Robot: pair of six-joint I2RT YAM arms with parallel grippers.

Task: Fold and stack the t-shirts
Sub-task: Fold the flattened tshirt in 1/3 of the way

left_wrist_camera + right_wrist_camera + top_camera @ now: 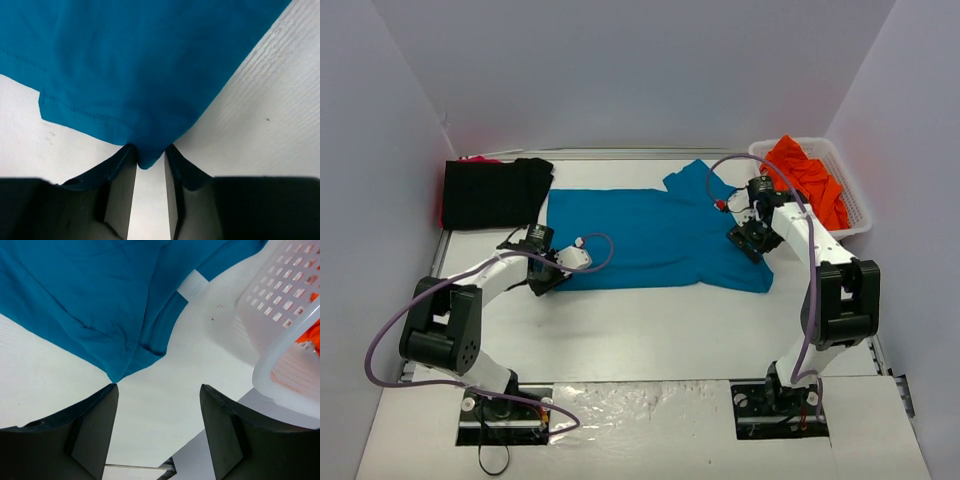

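**Pinching at left, gaping at right**

Clamped at the left gripper (150, 156) on a hem corner of the teal t-shirt (650, 235), spread flat ahead of the fingertips. Held wide apart at the right gripper (159, 390), with another teal corner just ahead of one fingertip, not between. Beyond the other finger: white basket (280, 365) holding orange t-shirts (805, 170).

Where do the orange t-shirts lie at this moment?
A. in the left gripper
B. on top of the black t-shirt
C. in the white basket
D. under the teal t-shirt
C: the orange t-shirts lie heaped in the white basket at the far right, apart from the teal t-shirt.
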